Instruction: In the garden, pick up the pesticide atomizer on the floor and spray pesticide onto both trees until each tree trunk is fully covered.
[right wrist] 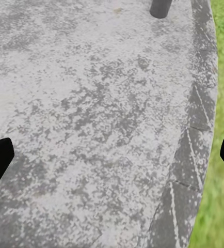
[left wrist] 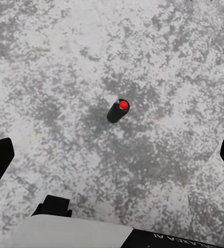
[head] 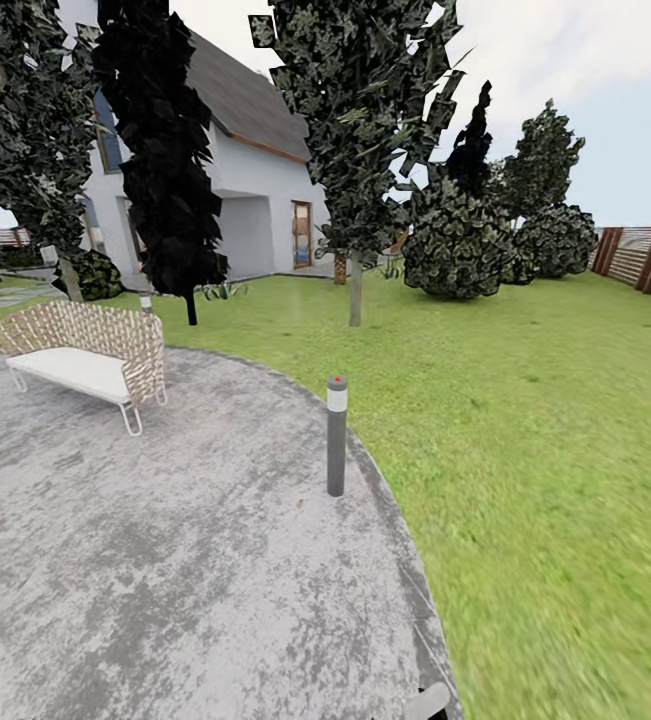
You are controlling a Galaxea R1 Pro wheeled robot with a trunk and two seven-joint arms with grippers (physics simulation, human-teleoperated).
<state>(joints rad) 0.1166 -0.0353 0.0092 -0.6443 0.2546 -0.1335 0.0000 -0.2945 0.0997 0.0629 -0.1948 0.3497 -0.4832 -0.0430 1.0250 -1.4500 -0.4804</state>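
Below the spread left hand (left wrist: 112, 155), perhaps the atomizer (left wrist: 118, 110) stands.

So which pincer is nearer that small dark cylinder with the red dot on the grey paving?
Left, probably. The small dark red-dotted cylinder sits straight ahead of the left pincer, centred between its open fingers. The right pincer faces the grey paving's edge beside the green grass instead.

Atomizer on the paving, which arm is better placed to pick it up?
Left, probably. The atomizer stands on the paving ahead of the open left end effector, roughly centred between its fingers. The right end effector faces paving and a post instead.
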